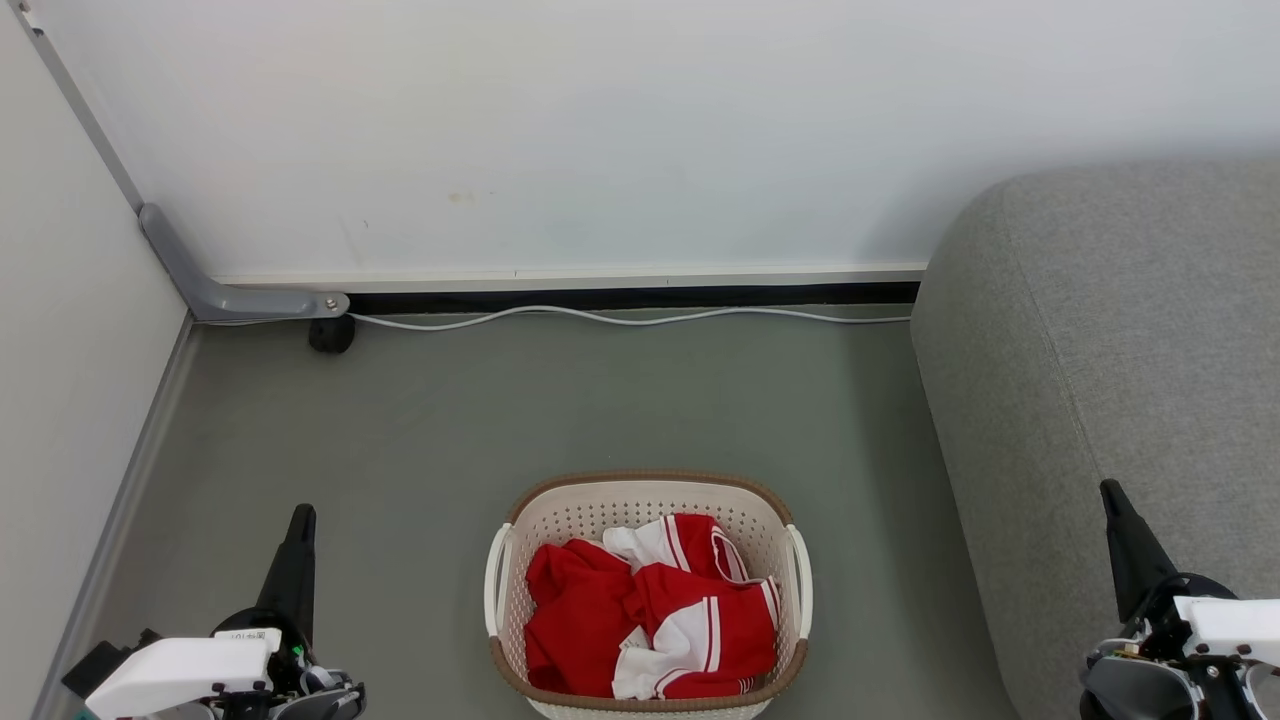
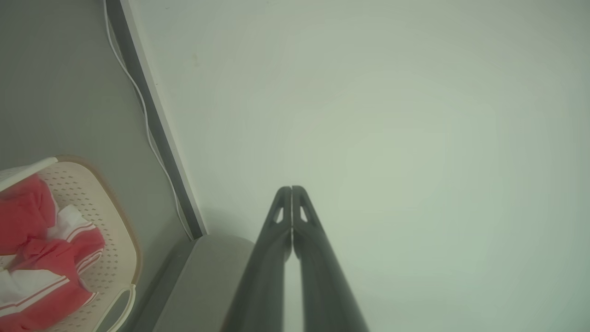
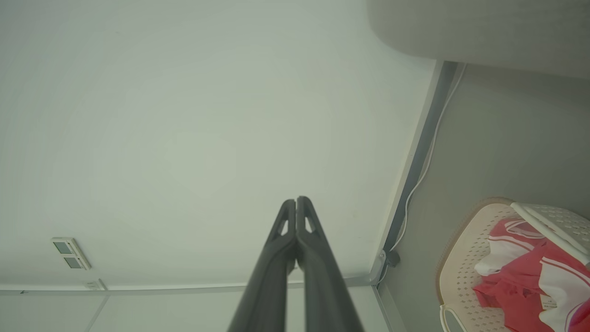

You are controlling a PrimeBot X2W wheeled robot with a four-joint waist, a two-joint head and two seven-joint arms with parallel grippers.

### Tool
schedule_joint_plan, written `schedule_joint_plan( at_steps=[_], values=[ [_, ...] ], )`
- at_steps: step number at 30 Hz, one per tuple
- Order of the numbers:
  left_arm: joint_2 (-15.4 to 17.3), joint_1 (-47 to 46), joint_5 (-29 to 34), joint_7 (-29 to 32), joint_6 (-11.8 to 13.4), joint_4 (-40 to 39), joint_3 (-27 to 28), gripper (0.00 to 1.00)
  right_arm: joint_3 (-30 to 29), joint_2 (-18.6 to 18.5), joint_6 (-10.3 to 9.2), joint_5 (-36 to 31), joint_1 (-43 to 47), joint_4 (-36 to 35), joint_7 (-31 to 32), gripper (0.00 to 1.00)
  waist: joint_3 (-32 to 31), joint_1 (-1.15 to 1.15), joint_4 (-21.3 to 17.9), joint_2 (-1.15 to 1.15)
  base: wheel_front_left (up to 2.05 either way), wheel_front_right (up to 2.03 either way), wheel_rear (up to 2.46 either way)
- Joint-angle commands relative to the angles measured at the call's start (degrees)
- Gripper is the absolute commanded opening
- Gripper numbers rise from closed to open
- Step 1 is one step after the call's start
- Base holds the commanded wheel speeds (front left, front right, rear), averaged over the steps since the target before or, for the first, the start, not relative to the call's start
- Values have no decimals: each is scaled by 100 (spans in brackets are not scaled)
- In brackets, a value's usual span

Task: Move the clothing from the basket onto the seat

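I'm looking into the corner of a plain room. The back wall (image 1: 600, 130) is white and bare apart from a few faint marks. A white skirting (image 1: 560, 277) runs along its foot above a black strip (image 1: 640, 296). A white cable (image 1: 620, 317) lies loose on the grey floor (image 1: 560, 400) just in front of it. On my left, a pale side panel (image 1: 60, 330) meets the wall at a grey metal bracket (image 1: 230, 298), with a small black round part (image 1: 331, 335) under its end. The grey sofa (image 1: 1100, 330) stands on the right, close to the back wall. The light is soft and even. In the right wrist view I see two small wall plates (image 3: 69, 252).
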Motion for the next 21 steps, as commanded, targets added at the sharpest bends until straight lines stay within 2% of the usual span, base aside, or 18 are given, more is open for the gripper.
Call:
schedule_joint_plan(
  at_steps=[1, 21],
  values=[
    [98, -331, -22, 34, -42, -166, 186, 0, 101, -57, 25, 67, -94, -179, 43, 0, 0, 0, 0, 0, 0, 0, 0],
    [98, -331, -22, 34, -42, -166, 186, 0, 101, -57, 25, 67, -94, -179, 43, 0, 0, 0, 0, 0, 0, 0, 0]
  ],
)
